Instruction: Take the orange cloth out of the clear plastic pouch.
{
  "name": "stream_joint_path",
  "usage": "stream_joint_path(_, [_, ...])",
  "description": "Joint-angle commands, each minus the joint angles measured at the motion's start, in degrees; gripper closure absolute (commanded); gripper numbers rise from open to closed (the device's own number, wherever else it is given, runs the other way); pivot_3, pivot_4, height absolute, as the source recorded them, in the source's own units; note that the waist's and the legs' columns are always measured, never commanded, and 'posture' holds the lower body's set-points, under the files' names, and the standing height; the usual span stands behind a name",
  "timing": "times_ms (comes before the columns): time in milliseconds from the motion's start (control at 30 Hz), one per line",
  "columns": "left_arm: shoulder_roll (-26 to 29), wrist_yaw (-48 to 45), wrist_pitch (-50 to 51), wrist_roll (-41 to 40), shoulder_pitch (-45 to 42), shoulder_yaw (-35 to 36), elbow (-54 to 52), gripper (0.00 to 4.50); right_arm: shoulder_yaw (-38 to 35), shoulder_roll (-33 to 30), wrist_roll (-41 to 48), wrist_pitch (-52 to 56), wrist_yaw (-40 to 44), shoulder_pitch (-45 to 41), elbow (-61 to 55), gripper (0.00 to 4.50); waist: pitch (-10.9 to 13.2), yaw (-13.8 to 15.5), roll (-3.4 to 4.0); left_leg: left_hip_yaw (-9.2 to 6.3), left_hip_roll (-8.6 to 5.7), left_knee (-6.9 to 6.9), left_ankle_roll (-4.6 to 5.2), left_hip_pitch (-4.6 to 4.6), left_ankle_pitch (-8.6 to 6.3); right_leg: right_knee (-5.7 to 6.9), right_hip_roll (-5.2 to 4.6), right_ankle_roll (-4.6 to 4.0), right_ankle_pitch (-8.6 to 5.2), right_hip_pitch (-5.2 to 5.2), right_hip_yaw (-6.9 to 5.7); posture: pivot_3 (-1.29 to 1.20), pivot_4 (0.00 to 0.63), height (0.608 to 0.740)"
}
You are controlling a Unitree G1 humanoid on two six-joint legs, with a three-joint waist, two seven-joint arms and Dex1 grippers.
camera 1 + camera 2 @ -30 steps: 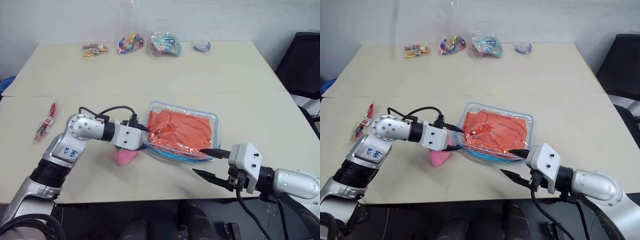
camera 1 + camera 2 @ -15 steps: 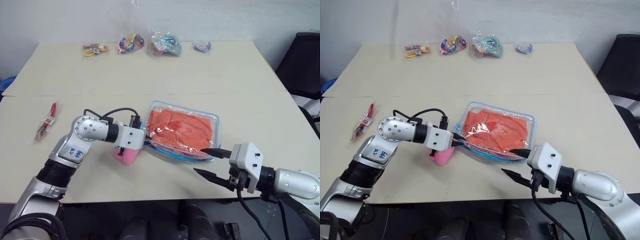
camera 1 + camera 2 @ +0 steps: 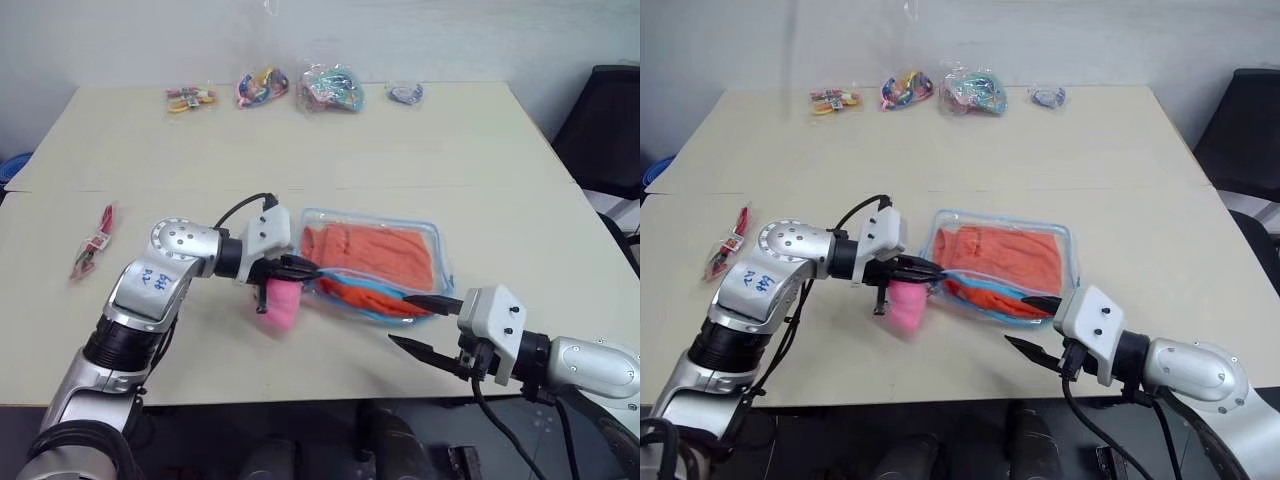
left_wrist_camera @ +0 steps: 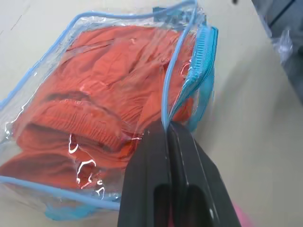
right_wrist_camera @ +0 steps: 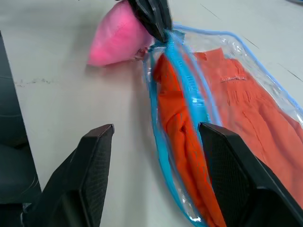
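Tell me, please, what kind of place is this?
Probably an office or lab room used for robot trials. Two plain beige tables stand pushed together before a bare white wall, a black office chair waits at the side, and small bags of trinkets lie in a row.

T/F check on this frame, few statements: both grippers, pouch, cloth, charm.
1. The left gripper is shut on the pouch's blue edging. True.
2. The right gripper holds the orange cloth. False: it is open, holding nothing.
3. The orange cloth lies fully outside the clear plastic pouch. False: most of it is inside.
4. The pink plush charm sits beside the left gripper. True.
5. Trinket bags lie along the table's far edge. True.
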Motion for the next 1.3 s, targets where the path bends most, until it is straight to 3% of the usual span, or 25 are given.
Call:
stream_joint_path(33, [-0.54, 1.9, 2.5, -1.44, -1.01, 1.18, -2.36, 4.49, 0.98, 0.72, -1.6, -1.65, -0.63, -0.62, -0.97, 1.58, 0.0, -0.02, 0.0, 0.0, 0.0, 0.0, 0.0, 0.0, 0.0, 0.0, 0.0, 0.0, 0.0, -0.01, 0.0, 0.0, 0.15, 0.74])
stream_joint_path(300, [-1.0, 2.84, 2.79, -1.06, -1.3, 0.21, -2.19, 4.5, 6.69, 3.55, -6.94, -0.2, -4.94, -4.98, 1.8, 4.18, 0.0, 0.03, -0.01, 0.0, 0.01, 0.02, -0.01, 0.01, 0.0, 0.0, 0.02, 0.0, 0.0, -0.01, 0.02, 0.0, 0.15, 0.74])
stream_joint_path(533, [-1.81, 3.4, 3.04, -1.42, -1.1, -0.25, -3.21, 4.5, 11.51, 5.66, -12.65, -0.15, -7.61, -7.49, 5.47, 4.18, 0.0, -0.01, 0.0, 0.0, 0.0, 0.01, -0.01, 0.0, 0.0, 0.0, 0.02, 0.0, 0.0, -0.02, 0.02, 0.0, 0.15, 0.74])
stream_joint_path(633, [-2.23, 3.39, 2.83, -1.47, -1.35, -0.51, -3.42, 4.5, 12.66, 6.12, -15.48, -0.26, -8.85, -7.82, 6.58, 3.54, 0.0, 0.0, 0.0, 0.01, 0.01, 0.01, -0.01, 0.0, 0.0, 0.0, 0.02, -0.01, 0.0, -0.02, 0.01, 0.0, 0.15, 0.74])
stream_joint_path(767, [-2.54, 3.22, 2.83, -1.6, -1.42, -0.67, -4.03, 4.5, 15.47, 6.42, -20.35, -1.44, -10.03, -8.44, 8.9, 2.22, 0.0, -0.03, 0.0, 0.01, 0.01, 0.01, -0.01, 0.0, 0.0, 0.0, 0.02, 0.0, 0.0, -0.02, 0.01, 0.0, 0.15, 0.74])
stream_joint_path(1033, [-2.86, 3.41, 2.75, -1.67, -1.06, -0.89, -4.98, 4.5, 18.17, 9.67, -26.84, -3.43, -12.5, -10.83, 14.18, 2.22, 0.0, -0.11, 0.0, 0.02, 0.01, 0.01, -0.01, 0.0, 0.0, 0.0, 0.02, -0.01, 0.0, -0.04, 0.02, 0.0, 0.15, 0.74])
stream_joint_path(1300, [-3.01, 3.78, 3.14, -1.99, -0.83, -0.83, -5.43, 4.5, 18.83, 8.79, -31.7, -6.26, -11.06, -11.39, 15.98, 2.22, 0.0, -0.13, 0.0, 0.02, 0.01, 0.01, -0.02, 0.0, 0.0, 0.0, 0.02, -0.01, 0.0, -0.04, 0.01, 0.0, 0.15, 0.74])
